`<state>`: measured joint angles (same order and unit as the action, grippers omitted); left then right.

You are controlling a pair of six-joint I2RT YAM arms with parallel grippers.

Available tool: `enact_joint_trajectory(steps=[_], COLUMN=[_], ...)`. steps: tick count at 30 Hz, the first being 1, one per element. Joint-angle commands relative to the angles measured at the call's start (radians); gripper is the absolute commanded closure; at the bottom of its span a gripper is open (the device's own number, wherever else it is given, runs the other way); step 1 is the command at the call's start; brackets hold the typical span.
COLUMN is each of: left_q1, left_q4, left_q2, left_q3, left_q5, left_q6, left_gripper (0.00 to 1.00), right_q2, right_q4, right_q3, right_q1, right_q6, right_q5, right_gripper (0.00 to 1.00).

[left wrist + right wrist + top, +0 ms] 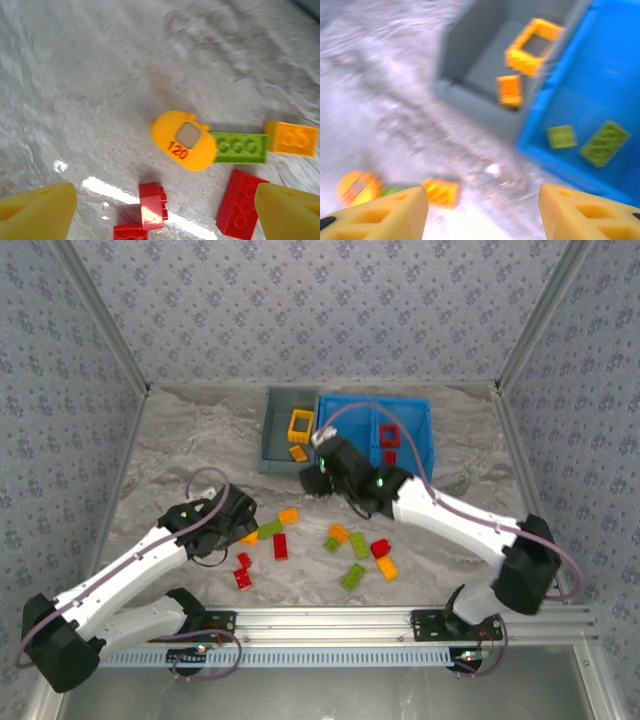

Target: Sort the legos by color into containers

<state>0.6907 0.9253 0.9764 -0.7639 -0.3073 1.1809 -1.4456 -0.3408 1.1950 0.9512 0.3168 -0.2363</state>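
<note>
Loose legos lie mid-table: red [281,546], green [359,545] and orange [387,568] bricks. My left gripper [243,523] hangs open above a small red brick [152,202], with a yellow round "120" piece [183,141], a green brick [239,148], an orange brick [291,138] and a longer red brick [241,203] beyond it. My right gripper [315,478] is open and empty over bare table in front of the grey bin [470,60], which holds a yellow frame [534,44] and an orange brick [510,91]. The blue bin [415,415] holds two green bricks [561,136] and a red frame [390,435].
An orange brick [440,193] lies just ahead of my right gripper's left finger. The two bins stand side by side at the back, against the patterned wall. An aluminium rail [330,620] runs along the near edge between the arm bases.
</note>
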Motion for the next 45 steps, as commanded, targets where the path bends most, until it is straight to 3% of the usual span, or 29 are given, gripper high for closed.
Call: enact_joint_trajectory(steps=[1,6,14,19,29,38,43,45], left_q1=[-0.081,-0.143,-0.199,-0.215,-0.22,-0.22,-0.219,-0.211], left_q4=[-0.124,-0.241,-0.331,-0.396,-0.478,-0.481,-0.418,-0.335], left_q2=[0.001,0.038,0.138,0.235,0.356,0.342,0.29,0.257], left_q3=[0.068,0.134,0.136,0.138,0.137,0.134,0.062,-0.015], left_q5=[0.202,0.24,0.221,0.254,0.262,0.246,0.192,0.146], left_q6=[0.126,0.298,0.36,0.362,0.353,0.345,0.289,0.241], left_gripper=[0.05,0.08,0.14,0.16,0.32,0.54,0.68,0.69], right_q2=[0.034,0.061,0.031,0.017,-0.005,-0.01,0.037,0.073], right_q4=[0.123,0.207,0.222,0.202,0.22,0.196,0.114,0.048], right_q3=[-0.143,-0.245,-0.237,-0.218,-0.227,-0.22,-0.201,-0.189], right_q1=[0.102,0.25,0.351,0.355,0.362,0.36,0.342,0.313], right_q6=[-0.083,-0.065,-0.038,-0.026,0.024,0.036,0.034,0.042], right_q5=[0.07,0.148,0.099,0.063,0.056,0.015,-0.087,-0.147], right_gripper=[0.31,0.27,0.26,0.26,0.27,0.28,0.28,0.28])
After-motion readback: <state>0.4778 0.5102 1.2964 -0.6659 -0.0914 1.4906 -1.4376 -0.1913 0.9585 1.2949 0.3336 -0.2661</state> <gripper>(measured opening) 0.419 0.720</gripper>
